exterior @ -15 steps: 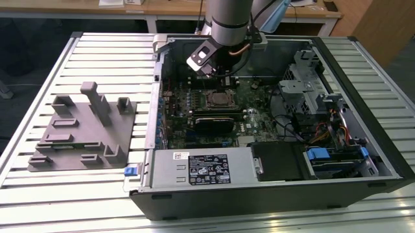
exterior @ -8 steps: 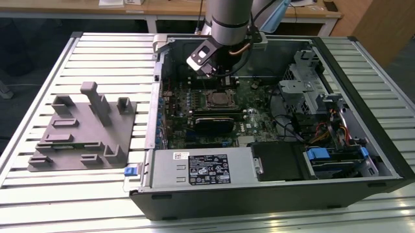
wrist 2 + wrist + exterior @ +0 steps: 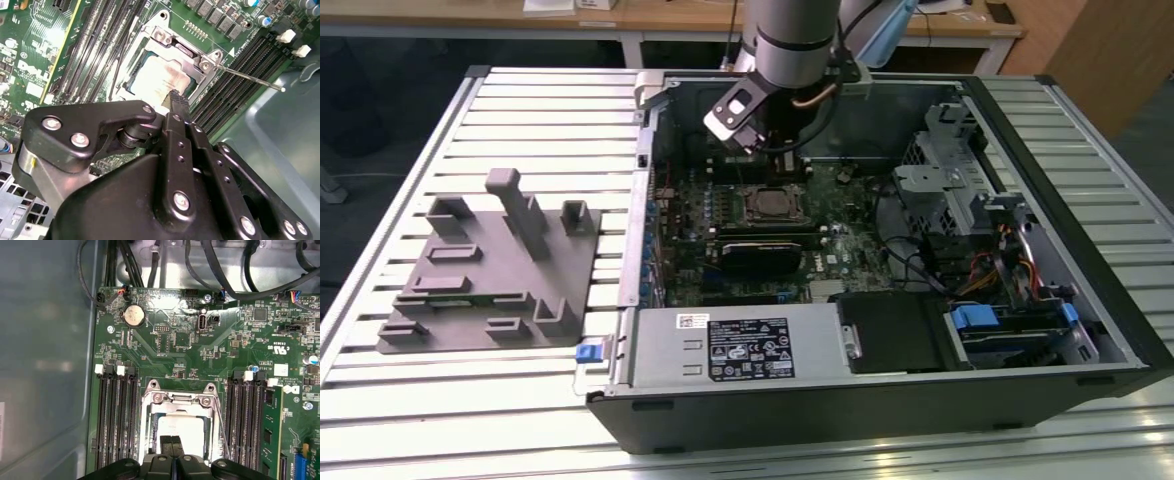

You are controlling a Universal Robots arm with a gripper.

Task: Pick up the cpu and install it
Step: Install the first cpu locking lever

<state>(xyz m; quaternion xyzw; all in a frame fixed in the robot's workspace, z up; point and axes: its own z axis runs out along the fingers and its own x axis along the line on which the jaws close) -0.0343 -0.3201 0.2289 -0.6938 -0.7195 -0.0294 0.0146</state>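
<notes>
The cpu [image 3: 181, 429], a pale silver square, lies flat in the motherboard socket under the metal load frame [image 3: 177, 400]; in the second wrist view the cpu [image 3: 159, 76] shows inside that same frame. My gripper [image 3: 172, 444] hangs just above the cpu's near edge, its two black fingers pressed together with nothing between them. One fingertip [image 3: 176, 100] ends over the cpu's edge. In the exterior view the gripper [image 3: 771, 140] is inside the open computer case, above and behind the socket [image 3: 767, 203].
A thin socket lever [image 3: 250, 78] sticks out beside the frame. Memory slots [image 3: 117, 420] flank the socket. Cables [image 3: 200, 265] hang at the board's edge. A black block [image 3: 754, 255] sits below the socket. A grey plastic tray [image 3: 480, 290] lies outside the case, on the exterior view's left.
</notes>
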